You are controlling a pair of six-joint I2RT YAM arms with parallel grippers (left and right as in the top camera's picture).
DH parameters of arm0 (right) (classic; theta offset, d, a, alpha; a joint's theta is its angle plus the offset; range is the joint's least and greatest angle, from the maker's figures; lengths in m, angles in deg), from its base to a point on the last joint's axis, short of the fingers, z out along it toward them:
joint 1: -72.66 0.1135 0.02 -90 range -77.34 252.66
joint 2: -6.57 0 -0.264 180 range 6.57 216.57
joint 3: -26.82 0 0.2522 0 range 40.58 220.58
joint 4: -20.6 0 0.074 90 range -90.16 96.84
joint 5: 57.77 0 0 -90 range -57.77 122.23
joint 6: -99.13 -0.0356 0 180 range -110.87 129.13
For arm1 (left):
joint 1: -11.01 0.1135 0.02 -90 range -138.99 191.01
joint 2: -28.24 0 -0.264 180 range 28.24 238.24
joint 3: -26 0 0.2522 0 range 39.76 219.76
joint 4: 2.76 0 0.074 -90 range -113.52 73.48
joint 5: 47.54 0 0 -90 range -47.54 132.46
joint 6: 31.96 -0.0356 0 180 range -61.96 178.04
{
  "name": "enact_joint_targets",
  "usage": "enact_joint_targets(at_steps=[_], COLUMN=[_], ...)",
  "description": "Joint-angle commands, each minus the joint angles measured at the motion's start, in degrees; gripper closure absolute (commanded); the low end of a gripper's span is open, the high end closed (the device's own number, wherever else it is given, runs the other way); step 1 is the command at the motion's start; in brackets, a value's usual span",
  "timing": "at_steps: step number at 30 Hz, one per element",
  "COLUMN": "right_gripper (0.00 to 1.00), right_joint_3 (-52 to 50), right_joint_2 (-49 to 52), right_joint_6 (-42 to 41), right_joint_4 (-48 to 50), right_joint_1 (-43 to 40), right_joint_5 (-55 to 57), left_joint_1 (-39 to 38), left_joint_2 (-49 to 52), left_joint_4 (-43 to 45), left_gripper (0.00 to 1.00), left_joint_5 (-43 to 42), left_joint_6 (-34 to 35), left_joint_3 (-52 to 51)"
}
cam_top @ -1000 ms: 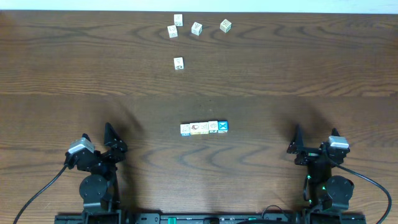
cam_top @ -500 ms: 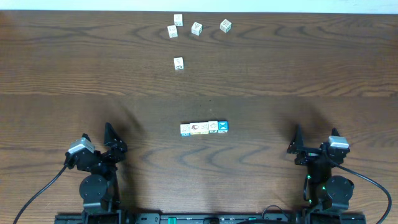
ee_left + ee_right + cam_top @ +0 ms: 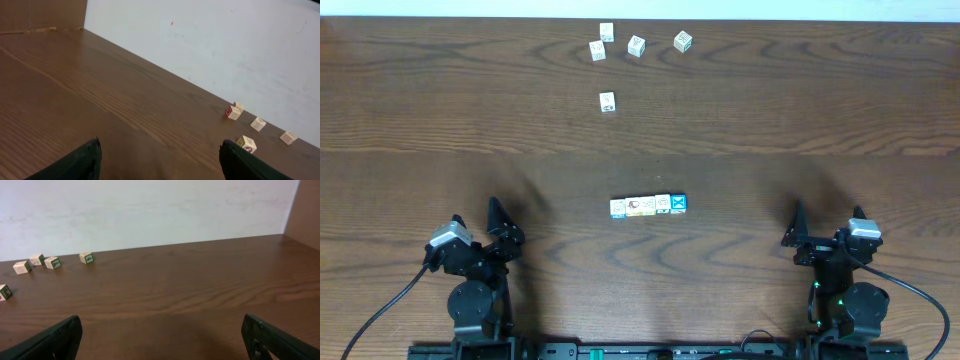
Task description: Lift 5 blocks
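We see the left claw (image 3: 478, 228) well above the wooden counter (image 3: 800, 120), its fingers spread wide with nothing between them; the right claw (image 3: 828, 232) gapes just as wide and grips nothing either. The five blocks (image 3: 648, 205) sit on the counter in a tight row, side against side, between the two claws and a little ahead of both: forward and to the right of the left claw, forward and to the left of the right claw. The light-blue-edged block (image 3: 618, 208) is the end nearest the left claw; next come the red-brown-marked block (image 3: 633, 206) and the two cream blocks (image 3: 663, 204); the blue block with a white X (image 3: 678, 203) is the end nearest the right claw. Well ahead of both claws, near the counter's far edge, lie the loose whitish cubes (image 3: 636, 45), four clustered and one nearer cube (image 3: 607, 101) set apart on the claws' side. From the wrists these cubes show ahead and right of the left claw, ahead and left of the right claw, below a white wall (image 3: 150, 210).
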Motion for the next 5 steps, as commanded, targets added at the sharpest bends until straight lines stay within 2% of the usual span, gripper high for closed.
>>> enact_joint_targets(at_steps=[1, 5], right_gripper=[0.01, 0.01], right_joint_3=[-0.1, -0.1], right_joint_2=[0.1, 0.1], right_joint_6=[1.0, 1.0], right_joint_4=[-0.3, -0.3], right_joint_1=[-0.5, -0.5], right_joint_5=[0.2, 0.2], left_joint_1=[0.3, 0.3], left_joint_2=[-0.3, -0.3], left_joint_4=[-2.3, -2.3], left_gripper=[0.24, 0.24], left_joint_5=[0.3, 0.3], left_joint_6=[-1.0, -1.0], left_joint_3=[-1.0, -1.0])
